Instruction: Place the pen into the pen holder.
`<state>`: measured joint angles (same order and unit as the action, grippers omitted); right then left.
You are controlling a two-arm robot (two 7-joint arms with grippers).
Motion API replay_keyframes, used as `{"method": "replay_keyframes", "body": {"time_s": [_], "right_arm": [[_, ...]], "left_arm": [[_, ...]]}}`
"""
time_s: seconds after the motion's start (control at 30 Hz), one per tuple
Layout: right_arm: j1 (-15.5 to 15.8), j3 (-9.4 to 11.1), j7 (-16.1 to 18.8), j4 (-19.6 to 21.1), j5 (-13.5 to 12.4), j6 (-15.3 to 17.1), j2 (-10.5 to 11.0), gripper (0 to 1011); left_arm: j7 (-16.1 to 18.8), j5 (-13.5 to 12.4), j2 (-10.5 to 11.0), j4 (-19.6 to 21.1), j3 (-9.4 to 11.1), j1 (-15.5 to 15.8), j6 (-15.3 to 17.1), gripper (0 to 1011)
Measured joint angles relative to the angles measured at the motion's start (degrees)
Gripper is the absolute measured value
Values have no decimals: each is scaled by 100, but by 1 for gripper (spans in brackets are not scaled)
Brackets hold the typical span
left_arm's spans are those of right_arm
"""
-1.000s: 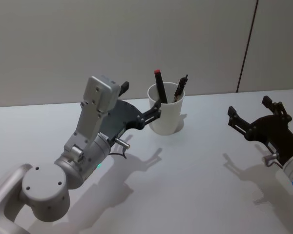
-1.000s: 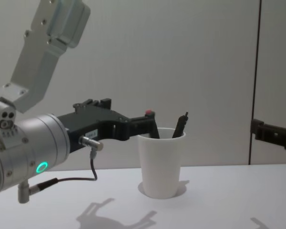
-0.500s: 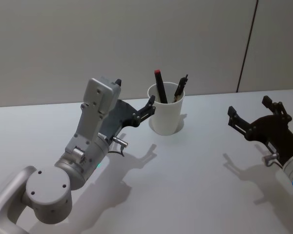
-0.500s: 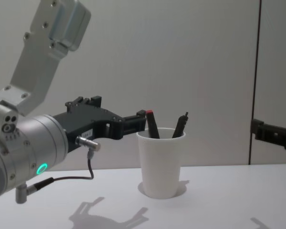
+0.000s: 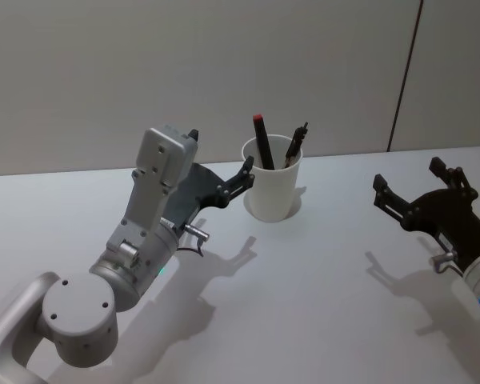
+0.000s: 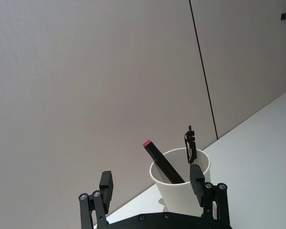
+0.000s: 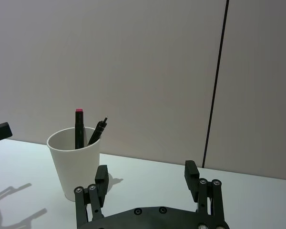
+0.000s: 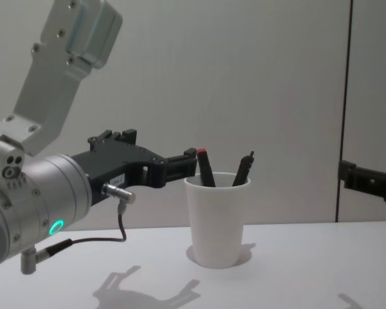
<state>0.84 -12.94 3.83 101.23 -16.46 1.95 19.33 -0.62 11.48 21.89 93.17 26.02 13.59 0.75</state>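
White paper pen holder (image 5: 273, 186) in head view sits at table's (image 5: 320, 296) far edge w/ red-capped pen (image 5: 262, 142) already standing in it, long axis near upright, tilted slightly, beside a black pen (image 5: 295, 145); left gripper (image 5: 221, 164) is just left of the cup, fingers spread, holding nothing, clearly the nearer arm, vs right gripper (image 5: 418, 190) well apart, also spread & empty. Left wrist view: cup (image 6: 180, 179) right of centre, partly behind the right finger, red-capped pen (image 6: 162, 162) leaning inside. Chest view: left gripper (image 8: 180, 166) at rim height, nothing blocking a pull-back, I'd judge.
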Motion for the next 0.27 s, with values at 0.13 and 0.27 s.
{"method": "replay_keyframes", "body": {"time_s": [0.13,0.27], "right_arm": [[0,0,0,0,0,0,1,1001],[0,0,0,0,0,0,0,1001]], "left_arm": [[0,1,0,0,0,0,1,1001],[0,0,0,0,0,0,2,1001]]}}
